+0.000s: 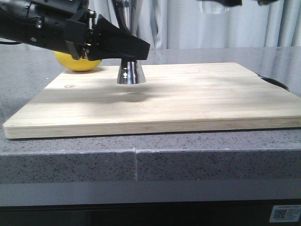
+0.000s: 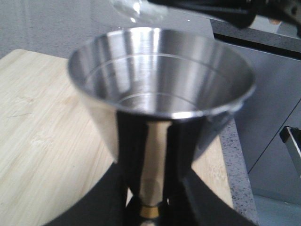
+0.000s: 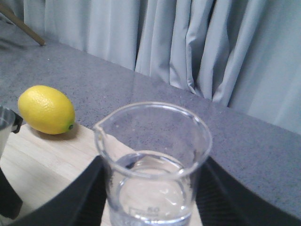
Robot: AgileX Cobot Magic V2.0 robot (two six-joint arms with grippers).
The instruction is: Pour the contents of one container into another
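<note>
The steel jigger (image 1: 130,74) is held upright just above the wooden cutting board (image 1: 188,103). My left gripper (image 1: 135,49) is shut on its waist. In the left wrist view the jigger's open upper cup (image 2: 160,84) fills the frame, with the gold band (image 2: 150,210) low between the fingers (image 2: 94,207). The cup looks empty. My right gripper (image 3: 153,200) is shut on the clear glass beaker (image 3: 153,155), which is upright with clear liquid in its bottom. In the front view the beaker (image 1: 212,6) hangs high, to the right of the jigger, cut off by the frame's edge.
A yellow lemon (image 1: 77,63) lies at the board's back left corner, just behind my left arm; it also shows in the right wrist view as the lemon (image 3: 46,109). The board rests on a grey speckled counter (image 1: 141,160). Grey curtains (image 3: 188,42) hang behind.
</note>
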